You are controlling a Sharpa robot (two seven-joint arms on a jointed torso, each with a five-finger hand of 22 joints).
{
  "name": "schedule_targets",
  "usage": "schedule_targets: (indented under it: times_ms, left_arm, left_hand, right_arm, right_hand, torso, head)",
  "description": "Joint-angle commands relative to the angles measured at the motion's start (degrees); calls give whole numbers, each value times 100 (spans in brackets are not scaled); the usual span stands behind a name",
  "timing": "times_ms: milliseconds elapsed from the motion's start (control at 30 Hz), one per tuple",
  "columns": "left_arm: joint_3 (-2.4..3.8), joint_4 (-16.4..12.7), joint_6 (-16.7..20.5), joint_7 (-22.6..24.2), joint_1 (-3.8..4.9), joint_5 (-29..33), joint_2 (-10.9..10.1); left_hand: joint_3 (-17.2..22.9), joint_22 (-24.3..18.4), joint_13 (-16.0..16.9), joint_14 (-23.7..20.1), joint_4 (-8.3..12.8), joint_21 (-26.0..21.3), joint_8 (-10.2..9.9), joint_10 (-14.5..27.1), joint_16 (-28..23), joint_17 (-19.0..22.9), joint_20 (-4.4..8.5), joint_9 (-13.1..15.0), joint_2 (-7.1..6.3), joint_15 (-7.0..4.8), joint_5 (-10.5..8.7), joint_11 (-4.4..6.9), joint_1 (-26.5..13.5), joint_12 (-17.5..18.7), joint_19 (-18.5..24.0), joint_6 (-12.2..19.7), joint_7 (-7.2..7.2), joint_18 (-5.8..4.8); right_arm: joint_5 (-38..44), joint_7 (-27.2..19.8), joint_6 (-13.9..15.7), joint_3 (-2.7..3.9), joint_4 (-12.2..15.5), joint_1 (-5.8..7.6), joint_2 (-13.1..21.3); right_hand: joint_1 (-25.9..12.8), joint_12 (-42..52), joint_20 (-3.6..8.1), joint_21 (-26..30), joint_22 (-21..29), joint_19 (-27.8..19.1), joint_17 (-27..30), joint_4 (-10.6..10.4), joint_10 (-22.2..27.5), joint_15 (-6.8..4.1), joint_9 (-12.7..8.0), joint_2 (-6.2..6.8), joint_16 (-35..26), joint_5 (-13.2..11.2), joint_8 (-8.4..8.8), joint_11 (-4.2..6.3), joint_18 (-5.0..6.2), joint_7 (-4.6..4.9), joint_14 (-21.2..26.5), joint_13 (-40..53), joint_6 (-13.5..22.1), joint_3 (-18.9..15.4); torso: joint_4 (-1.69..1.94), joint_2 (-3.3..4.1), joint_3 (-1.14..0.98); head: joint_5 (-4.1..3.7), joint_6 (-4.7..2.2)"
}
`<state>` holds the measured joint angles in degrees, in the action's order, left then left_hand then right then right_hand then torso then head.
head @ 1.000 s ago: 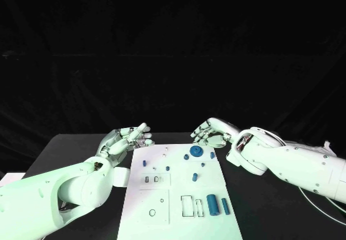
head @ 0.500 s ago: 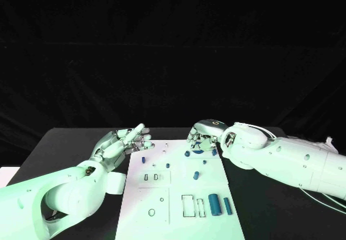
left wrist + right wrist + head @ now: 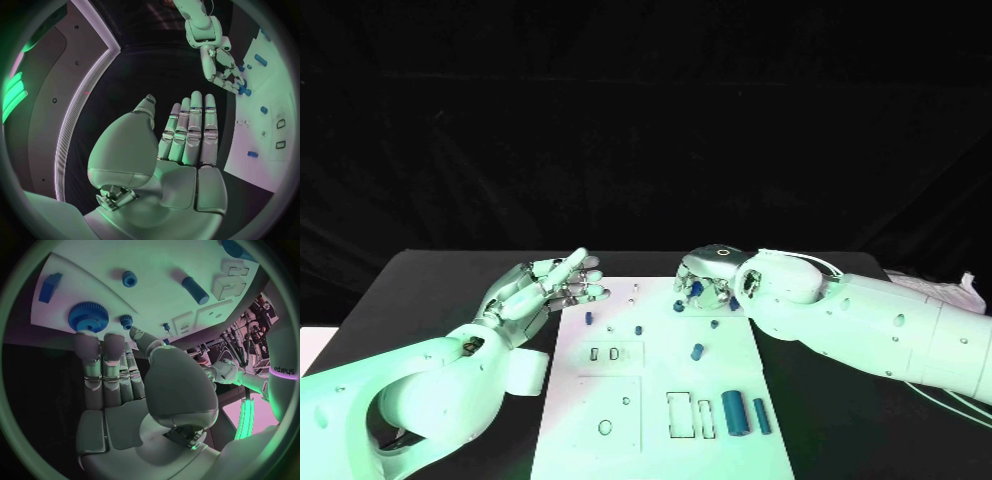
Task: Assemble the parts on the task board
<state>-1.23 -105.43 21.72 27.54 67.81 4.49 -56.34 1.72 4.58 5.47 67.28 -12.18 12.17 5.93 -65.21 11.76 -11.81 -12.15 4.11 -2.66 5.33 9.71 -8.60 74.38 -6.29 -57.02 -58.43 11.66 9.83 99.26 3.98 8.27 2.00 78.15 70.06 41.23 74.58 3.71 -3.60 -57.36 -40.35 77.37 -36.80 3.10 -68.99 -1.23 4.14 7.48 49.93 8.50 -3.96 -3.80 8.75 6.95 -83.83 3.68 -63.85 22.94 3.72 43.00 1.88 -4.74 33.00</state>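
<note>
Near edge of task board [image 3: 639,440]: two blue cylinders [image 3: 734,412] lying side by side next to outlined rectangular slots. Mid-board: small blue peg [image 3: 697,351] lying loose, plus smaller blue pieces toward far end. Board flat on black worktop [image 3: 416,290].

Left hand [image 3: 545,284]: just beside board's left edge, raised, fingers extended and apart, nothing held — released. Confirmed in left wrist view [image 3: 187,135].

Right hand [image 3: 708,277]: over far end of board, fingers pointing down at large blue gear [image 3: 88,316] and small gear [image 3: 127,319] beside it. Right wrist view: fingers bent, tips near gears, nothing enclosed — released, as far as visible. Contact w/ gear: cannot tell.

Risks (judgement):
- Small gear close to large gear; fingertips descending on one could nudge the other off its seat.
- Gear teeth give poor purchase; pinch off-centre could tilt or drop part.
- Right forearm low beside board; sweep could roll loose peg.
- Board not visibly clamped; side load could shift it.

Markings: upside-down lettering on arm at rim of right wrist view, approx. "sharpa", partly legible. No readable text on board.
</note>
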Motion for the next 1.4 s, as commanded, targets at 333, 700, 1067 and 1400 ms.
schedule_targets:
  times_ms: [333, 700, 1067, 1400]
  left_arm:
    - [7, -56, -108, -16, 48, 22, -30]
    - [8, -40, -85, -50, 56, 23, -46]
    - [8, -21, -68, -75, 58, 24, -44]
    - [8, -5, -49, -84, 61, 53, -45]
  left_hand:
    - [-21, -13, -8, -10, 32, -27, -29, 53, -26, -20, -23, -9, 40, 45, 26, 1, 24, 57, -21, 18, 34, 70]
    - [-33, -20, -11, 4, 64, -36, -53, 74, -31, -36, -24, -10, 62, 47, 28, -8, 48, 82, -38, 36, 44, 71]
    - [-36, -22, -12, 12, 76, -39, -63, 82, -32, -44, -25, -11, 72, 47, 28, -11, 58, 92, -46, 45, 49, 72]
    - [-41, -25, -13, 22, 95, -44, -79, 96, -34, -54, -25, -12, 85, 48, 29, -16, 71, 107, -58, 59, 55, 72]
  right_arm:
    - [261, 21, -308, -7, -139, 2, -112]
    - [264, -54, -417, -20, -166, -9, -169]
    - [264, -88, -504, -25, -182, -11, -180]
    - [230, -197, 17, -25, -168, -11, -185]
  right_hand:
    - [56, -15, -49, -701, -834, 58, -822, -143, 29, 25, 12, 84, 827, -43, 24, -15, -193, 11, -213, -7, 34, 110]
    - [112, -17, -60, -1142, -1395, 122, -1299, -221, -20, 32, 24, 55, 1302, -47, 18, -8, -262, 10, -226, -8, -22, 191]
    - [187, 5, -61, -1520, -1917, 227, -1820, -270, -132, 17, 53, -72, 1759, -95, -15, 16, -333, -11, -275, 2, -150, 308]
    - [282, 18, -10, -2010, -2633, 419, -2136, -302, -473, -50, 152, -295, 2095, -252, -94, 98, -442, -65, -279, 17, -442, 474]
  torso:
    - [35, 89, -6]
    - [30, 128, 1]
    - [38, 147, 2]
    - [55, 161, 6]
  head:
    - [-5, -13]
    - [20, -4]
    - [9, 0]
    - [-16, -12]
